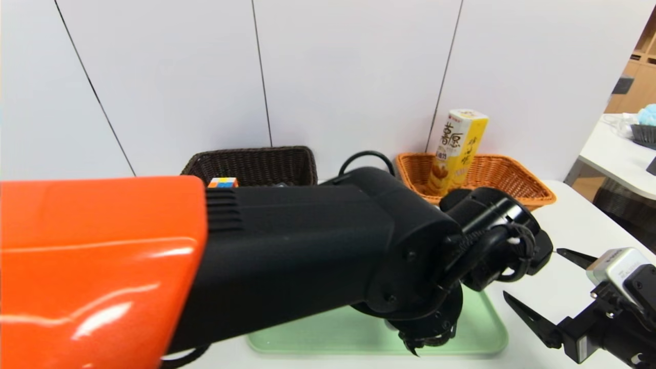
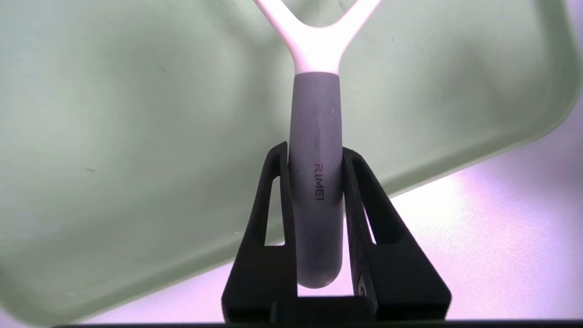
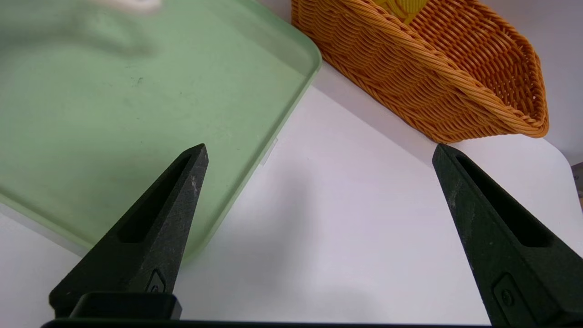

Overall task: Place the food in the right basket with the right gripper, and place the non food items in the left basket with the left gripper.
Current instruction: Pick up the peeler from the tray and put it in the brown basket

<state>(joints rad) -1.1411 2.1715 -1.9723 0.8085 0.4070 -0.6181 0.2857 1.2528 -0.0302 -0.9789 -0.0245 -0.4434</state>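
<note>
our left gripper (image 2: 314,182) clamps the grey-handled peeler (image 2: 315,136) over the green tray (image 2: 136,136); our right gripper (image 3: 319,164) sits spread wide beside it.

a pale green tray (image 1: 482,333) sits near the front edge of the white desk (image 1: 574,225). another white table (image 1: 615,159) stands off past the desk's right edge.

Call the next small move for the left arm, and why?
Probably carry it over to the dark brown wicker basket. The left gripper has its jaws clamped on the grey-handled white razor above the pale green plastic tray; a razor isn't food. The right gripper waits open.
</note>
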